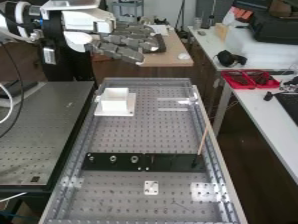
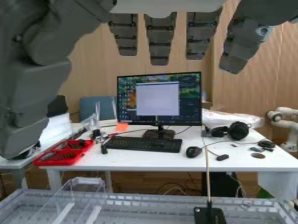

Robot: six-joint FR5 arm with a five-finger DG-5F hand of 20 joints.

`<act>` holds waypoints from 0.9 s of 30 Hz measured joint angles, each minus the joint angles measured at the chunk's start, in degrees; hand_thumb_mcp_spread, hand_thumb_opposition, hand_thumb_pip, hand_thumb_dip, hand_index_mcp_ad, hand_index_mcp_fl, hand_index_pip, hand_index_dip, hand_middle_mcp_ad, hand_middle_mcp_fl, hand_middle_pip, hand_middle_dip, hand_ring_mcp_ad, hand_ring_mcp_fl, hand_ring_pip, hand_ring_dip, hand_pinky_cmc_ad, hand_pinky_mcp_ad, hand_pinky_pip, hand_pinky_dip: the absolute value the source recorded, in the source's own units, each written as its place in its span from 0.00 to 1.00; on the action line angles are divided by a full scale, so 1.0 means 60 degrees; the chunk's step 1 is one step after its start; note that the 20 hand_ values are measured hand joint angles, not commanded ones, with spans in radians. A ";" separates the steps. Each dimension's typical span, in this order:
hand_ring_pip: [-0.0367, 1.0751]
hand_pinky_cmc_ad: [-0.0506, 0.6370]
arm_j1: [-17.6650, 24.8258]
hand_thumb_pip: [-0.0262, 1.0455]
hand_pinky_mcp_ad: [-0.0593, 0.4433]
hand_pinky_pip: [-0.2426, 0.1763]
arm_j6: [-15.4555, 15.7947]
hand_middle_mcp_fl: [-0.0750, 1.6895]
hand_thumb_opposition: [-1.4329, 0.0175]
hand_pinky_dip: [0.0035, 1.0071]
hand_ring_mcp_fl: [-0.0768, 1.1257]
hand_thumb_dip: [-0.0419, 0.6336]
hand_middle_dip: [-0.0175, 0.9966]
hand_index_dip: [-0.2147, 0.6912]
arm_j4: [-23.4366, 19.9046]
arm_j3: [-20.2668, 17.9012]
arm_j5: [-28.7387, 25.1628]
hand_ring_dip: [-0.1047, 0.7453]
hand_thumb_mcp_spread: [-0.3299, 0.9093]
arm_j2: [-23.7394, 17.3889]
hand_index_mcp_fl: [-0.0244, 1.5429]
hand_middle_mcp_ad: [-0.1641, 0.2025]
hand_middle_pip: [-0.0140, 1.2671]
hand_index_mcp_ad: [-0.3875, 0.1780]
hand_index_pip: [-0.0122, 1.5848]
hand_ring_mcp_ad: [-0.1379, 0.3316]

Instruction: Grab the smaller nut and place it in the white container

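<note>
Hand (image 2: 160, 42) spread wide, empty; upper left in high view. Smaller nut (image 1: 91, 158), seemingly leftmost on black strip (image 1: 171, 162), lower left: descend straight, pinch squarely, lift plumb, release low inside white container (image 1: 114, 106), upper left of centre.

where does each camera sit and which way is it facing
high view: fixed above the bench's near end, looking down along it at a slant, over the black strip and white container; arm and hand come in upper left
wrist view: on the arm's wrist, looking roughly level across the bench's edge to a desk and monitor; fingers hang in
both: bench, hand, stick, red tray, headphones
</note>
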State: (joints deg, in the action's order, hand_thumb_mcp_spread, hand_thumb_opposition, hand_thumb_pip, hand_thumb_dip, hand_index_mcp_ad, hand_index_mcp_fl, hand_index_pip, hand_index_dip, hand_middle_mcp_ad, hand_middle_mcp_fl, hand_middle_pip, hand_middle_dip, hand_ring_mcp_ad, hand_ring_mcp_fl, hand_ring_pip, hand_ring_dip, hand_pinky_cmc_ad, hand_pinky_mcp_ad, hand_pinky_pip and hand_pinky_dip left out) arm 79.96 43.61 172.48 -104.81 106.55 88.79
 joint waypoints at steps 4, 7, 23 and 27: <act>0.10 0.70 -0.0401 0.49 0.73 0.36 0.0147 0.06 0.49 0.13 0.06 0.11 0.19 0.50 -0.0395 -0.0479 0.0455 0.19 0.42 -0.0059 0.02 0.64 0.11 0.58 0.04 0.66; 0.10 0.70 -0.0661 0.53 0.72 0.36 0.0220 0.05 0.49 0.13 0.06 0.11 0.19 0.50 -0.0644 -0.0769 0.0651 0.19 0.42 -0.0086 0.02 0.65 0.11 0.57 0.05 0.65; 0.10 0.69 -0.1925 0.61 0.73 0.36 0.0523 0.06 0.46 0.13 0.06 0.20 0.20 0.54 -0.1938 -0.2023 0.1544 0.19 0.45 0.0286 0.04 0.65 0.11 0.57 0.09 0.65; 0.10 0.69 -0.2182 0.62 0.73 0.36 0.0655 0.06 0.46 0.12 0.06 0.20 0.20 0.55 -0.2354 -0.2308 0.1812 0.19 0.46 0.0540 0.05 0.65 0.10 0.56 0.21 0.66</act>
State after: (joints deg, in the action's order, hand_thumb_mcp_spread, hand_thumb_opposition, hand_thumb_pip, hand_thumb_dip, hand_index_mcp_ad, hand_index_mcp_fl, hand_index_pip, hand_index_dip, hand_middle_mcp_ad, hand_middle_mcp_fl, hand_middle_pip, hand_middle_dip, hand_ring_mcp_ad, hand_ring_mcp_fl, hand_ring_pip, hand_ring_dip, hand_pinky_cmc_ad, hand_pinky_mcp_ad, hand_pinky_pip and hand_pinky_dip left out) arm 66.87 47.54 158.35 -118.65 117.42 92.02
